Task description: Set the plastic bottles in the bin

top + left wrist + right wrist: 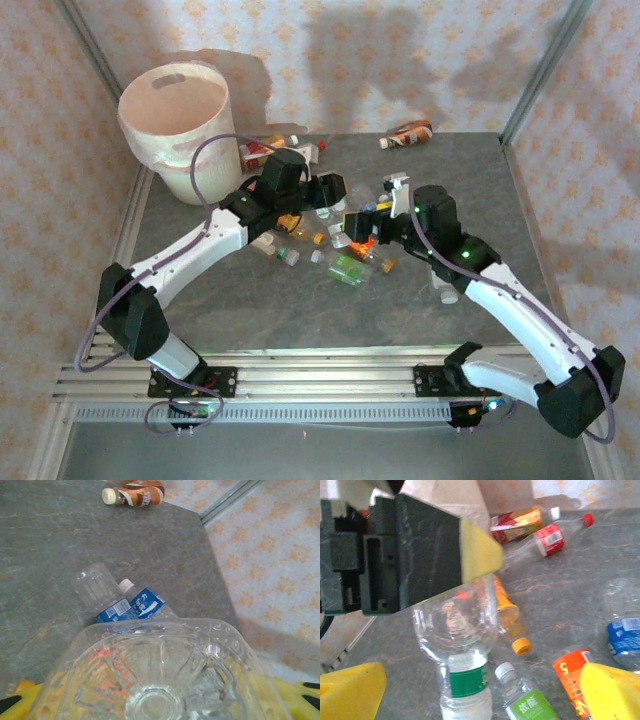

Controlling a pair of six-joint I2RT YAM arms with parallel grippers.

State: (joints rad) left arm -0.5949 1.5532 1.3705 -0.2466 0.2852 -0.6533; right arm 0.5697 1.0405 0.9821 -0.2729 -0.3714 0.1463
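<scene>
**Left gripper closed on a clear bottle, right gripper spread wide over the heap**

Top view. My left gripper (338, 198) and my right gripper (366, 232) meet over the plastic bottles (330, 252), which lie in a loose heap at the middle of the grey table (250, 310). The bin (190, 165) stands upright at the table's far left corner, well apart from the heap. Two red-labelled bottles (265, 150) lie just beside it. A brown-labelled bottle (408, 133) lies alone at the far edge.

Left wrist view. My left gripper (157, 702) is drawn in narrow on a clear bottle (160, 665). The bottle's ribbed base faces the camera, and my yellow pads (287, 697) sit against it on both sides. Beyond it, two blue-labelled bottles (127, 607) lie touching on the table.

Right wrist view. My right gripper (480, 685) stands wide and holds nothing, its pads at the two lower corners. Between them are a green-banded bottle (465, 680) held in the air and, below it, a white-capped green-labelled bottle (525, 705) and an orange-labelled bottle (570, 675). One finger of my left gripper crosses the upper left, its pad over the upper end of the green-banded bottle. This is the bottle my left gripper holds.
</scene>
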